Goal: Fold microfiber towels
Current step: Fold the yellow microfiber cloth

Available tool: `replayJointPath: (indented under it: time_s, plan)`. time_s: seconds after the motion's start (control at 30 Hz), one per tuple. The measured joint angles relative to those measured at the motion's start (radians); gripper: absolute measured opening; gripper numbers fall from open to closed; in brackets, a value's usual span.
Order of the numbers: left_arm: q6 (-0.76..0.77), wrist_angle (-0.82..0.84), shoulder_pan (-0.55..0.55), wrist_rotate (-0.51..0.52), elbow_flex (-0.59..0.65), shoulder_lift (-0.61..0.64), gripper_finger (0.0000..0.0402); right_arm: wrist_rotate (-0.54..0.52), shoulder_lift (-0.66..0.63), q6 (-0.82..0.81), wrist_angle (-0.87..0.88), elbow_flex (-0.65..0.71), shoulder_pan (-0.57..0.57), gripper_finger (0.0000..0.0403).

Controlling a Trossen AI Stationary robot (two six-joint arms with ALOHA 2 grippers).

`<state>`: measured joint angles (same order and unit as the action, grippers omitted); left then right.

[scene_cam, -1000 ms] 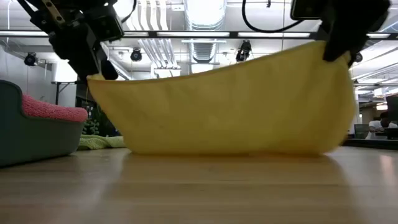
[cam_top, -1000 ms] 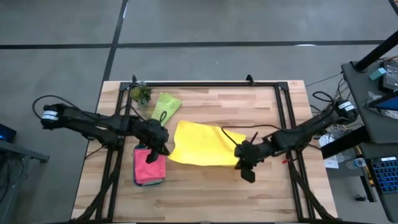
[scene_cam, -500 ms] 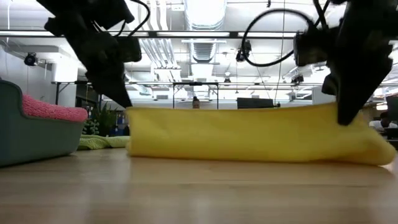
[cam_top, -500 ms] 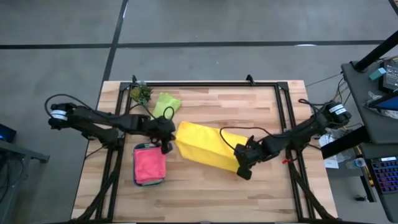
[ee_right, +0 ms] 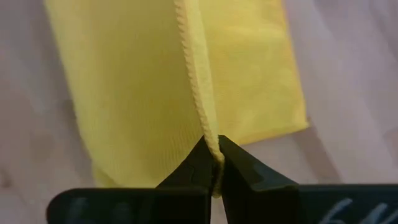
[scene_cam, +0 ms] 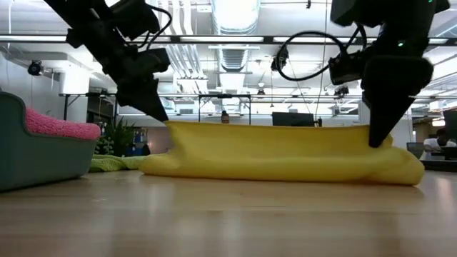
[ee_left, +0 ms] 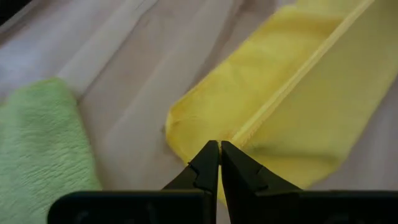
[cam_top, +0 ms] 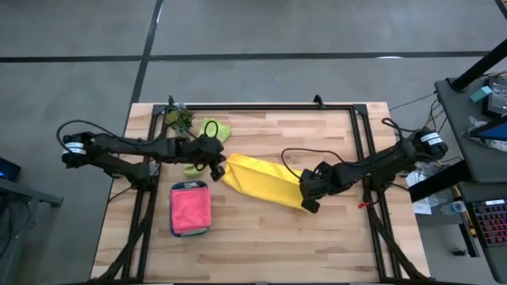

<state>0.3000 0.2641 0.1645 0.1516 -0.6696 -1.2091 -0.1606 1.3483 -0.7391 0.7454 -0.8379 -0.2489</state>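
Observation:
The yellow microfiber towel (cam_top: 265, 184) lies on the table's middle as a narrow folded band, slanting from far left to near right. My left gripper (cam_top: 219, 168) is shut on its left end and my right gripper (cam_top: 310, 204) on its right end. In the low view the towel (scene_cam: 285, 153) rests on the wood with its upper edge raised between the left gripper (scene_cam: 164, 118) and the right gripper (scene_cam: 376, 141). A lime green towel (cam_top: 212, 129) lies behind the left arm. A pink towel (cam_top: 191, 210) sits in the teal tray (cam_top: 176, 230). My left gripper pinches the towel's hemmed edge (ee_left: 239, 130) at its left end between the two fingers, slanting down from the table's left. That edge is raised a little; the cloth below it rests on the table. My right gripper pinches the same hemmed edge (ee_right: 208, 138) at the right end, coming steeply from above. The hem runs nearly straight away from the fingers, and the folded cloth lies on the table on both sides of it.
A small potted plant (cam_top: 179, 119) stands at the far left corner, next to the lime green towel (scene_cam: 114, 164). The teal tray (scene_cam: 36, 160) stands near left. Bare wood stretches along the near edge and on the far right.
Both grippers, still shut on the yellow towel's edge, have sunk and gone toward the table's far edge. The towel hung as a tall curtain; its held edge has come down over the rest, and the towel now lies folded over as a low, narrow band.

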Motion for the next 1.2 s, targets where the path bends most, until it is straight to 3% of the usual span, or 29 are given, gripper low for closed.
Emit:
replayJointPath:
  time_s: [0.2, 0.6, 0.97, 1.2]
  plan:
    - [0.000, 0.000, 0.033, 0.064, 0.003, -0.001, 0.0000, -0.047, 0.000, 0.034, -0.001, 0.000, 0.077, 0.0008]
    - [0.004, -0.037, 0.066, 0.066, 0.000, -0.102, 0.0005, -0.051, 0.001, 0.150, -0.017, 0.000, 0.192, 0.0008]
    - [-0.012, -0.071, 0.066, 0.055, -0.005, -0.176, 0.0127, -0.014, 0.001, 0.076, -0.012, 0.000, 0.197, 0.0012]
    - [-0.080, -0.038, 0.065, 0.033, -0.005, -0.106, 0.0195, -0.001, -0.001, 0.009, 0.085, 0.000, 0.197, 0.0058]
